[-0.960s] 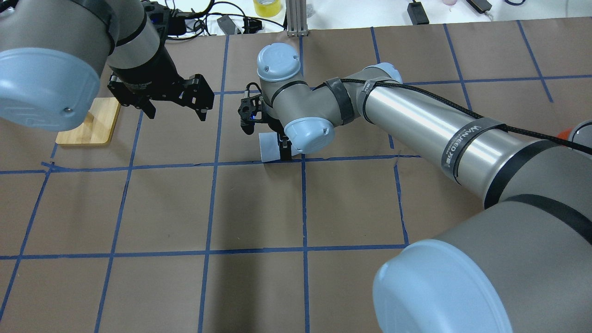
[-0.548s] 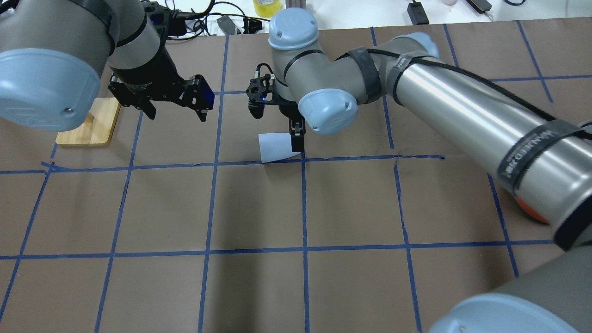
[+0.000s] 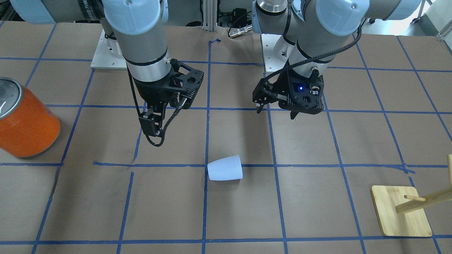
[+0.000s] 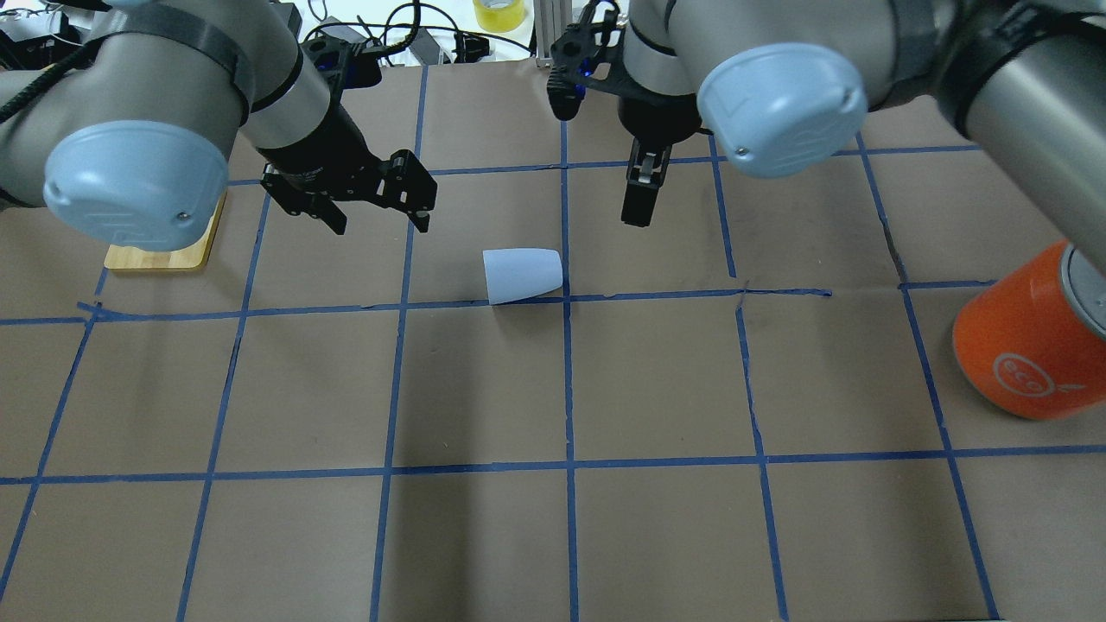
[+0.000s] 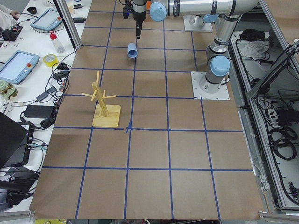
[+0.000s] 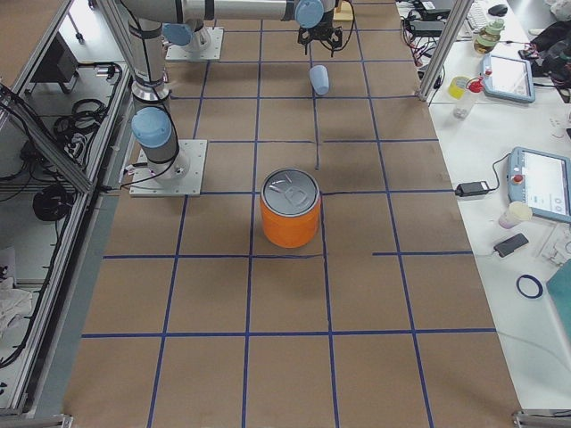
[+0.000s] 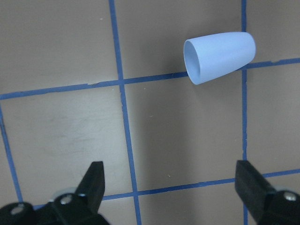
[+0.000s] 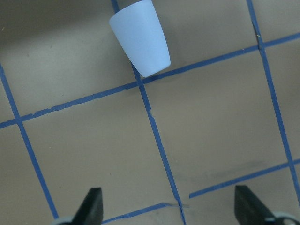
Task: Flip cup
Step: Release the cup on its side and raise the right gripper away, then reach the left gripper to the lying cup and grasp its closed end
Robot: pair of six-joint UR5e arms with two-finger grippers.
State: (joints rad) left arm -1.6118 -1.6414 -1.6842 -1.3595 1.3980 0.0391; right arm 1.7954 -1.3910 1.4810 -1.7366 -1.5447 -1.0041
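Cup: a small pale-blue tapered plastic cup (image 4: 522,275) lies on its side on the brown paper-covered table (image 4: 484,536), and neither hand touches it. Its long axis runs left–right across the table, just beside a blue tape line (image 4: 441,303). The narrow closed end sits by a tape crossing and points to the robot's right; the open mouth faces its left.

Left hand (image 4: 378,223): fingers spread wide, empty, hovering off the mouth end.
Right hand (image 4: 637,212): wide per its wrist view, empty, hovering off the closed end.
Which hand is nearer, I cannot tell.

Judgement: a grasp across the tapered wall calls for fingers set square to the axis. The paper looks flat and offers no stop, so the cup may roll.

The large orange cylindrical can with a silver top (image 4: 1024,358) and the wooden peg stand (image 3: 400,215) both sit well apart from the cup.
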